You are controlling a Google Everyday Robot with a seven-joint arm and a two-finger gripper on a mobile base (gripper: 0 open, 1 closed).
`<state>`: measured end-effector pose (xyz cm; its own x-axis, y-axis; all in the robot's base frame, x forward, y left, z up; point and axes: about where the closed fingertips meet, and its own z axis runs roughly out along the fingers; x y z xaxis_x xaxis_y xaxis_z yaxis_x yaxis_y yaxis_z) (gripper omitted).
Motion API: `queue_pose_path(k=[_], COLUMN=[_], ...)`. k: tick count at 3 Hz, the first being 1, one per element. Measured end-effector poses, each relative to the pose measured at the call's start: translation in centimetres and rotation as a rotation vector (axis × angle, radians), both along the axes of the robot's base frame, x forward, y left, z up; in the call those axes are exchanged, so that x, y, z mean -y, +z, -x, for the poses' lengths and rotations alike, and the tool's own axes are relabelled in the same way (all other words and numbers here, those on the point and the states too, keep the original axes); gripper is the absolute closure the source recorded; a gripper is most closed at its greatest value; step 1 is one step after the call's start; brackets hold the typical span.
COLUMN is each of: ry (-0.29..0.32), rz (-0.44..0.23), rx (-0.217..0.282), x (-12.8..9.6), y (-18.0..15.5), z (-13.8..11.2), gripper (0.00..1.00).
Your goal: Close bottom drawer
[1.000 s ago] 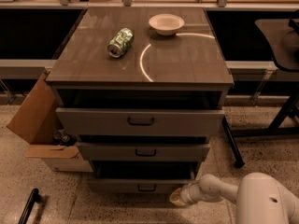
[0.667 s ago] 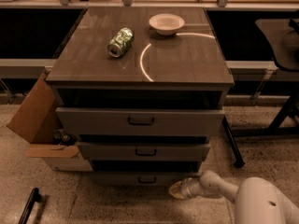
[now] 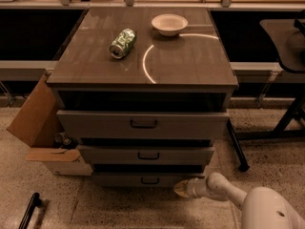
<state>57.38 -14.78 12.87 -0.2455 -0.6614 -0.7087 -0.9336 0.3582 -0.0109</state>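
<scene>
1. Grey-brown laminate covers the cabinet [image 3: 190, 75] in the middle of the camera view; three drawer fronts step down its face, each narrower than the one above.
2. The bottom drawer [image 3: 119, 179] is the lowest and narrowest front, just above the speckled floor [image 3: 133, 209]; its small dark handle [image 3: 150, 180] sits at the centre; a thin dark gap shows between it and the middle drawer [image 3: 105, 155]; whether it sits fully home cannot be told.
3. The top drawer [image 3: 95, 124] stands furthest out, with a deep black opening above it under the cabinet's top.
4. The gripper [image 3: 184, 189] is low at the right end of the bottom drawer's front, its pale yellowish tip at or touching the lower right corner; it is clenched.
5. The white arm [image 3: 224, 187] runs from the gripper down and to the right into the rounded white robot body [image 3: 271, 213] at the frame's lower right corner.
6. On the cabinet's top a green can [image 3: 123, 43] lies on its side towards the left; a white bowl [image 3: 169, 24] stands upright near the back edge, apart from the can; a bright curved reflection [image 3: 145, 66] crosses the surface between them.
7. A cardboard box [image 3: 33, 123] with an open flap stands against the cabinet's left side; a dark bar [image 3: 29, 209] lies on the floor at lower left; a black stand [image 3: 286, 123] is to the right.
</scene>
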Motion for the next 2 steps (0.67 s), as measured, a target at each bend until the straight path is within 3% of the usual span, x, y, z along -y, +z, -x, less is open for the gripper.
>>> queue_pose_path(k=[1, 2], ry=[-0.057, -0.065], rz=[-0.049, -0.07], rx=[0.063, 0.087], x=[0.82, 1.21], y=[1.05, 1.81], z=[-3.45, -4.13], gripper=[1.0, 1.0])
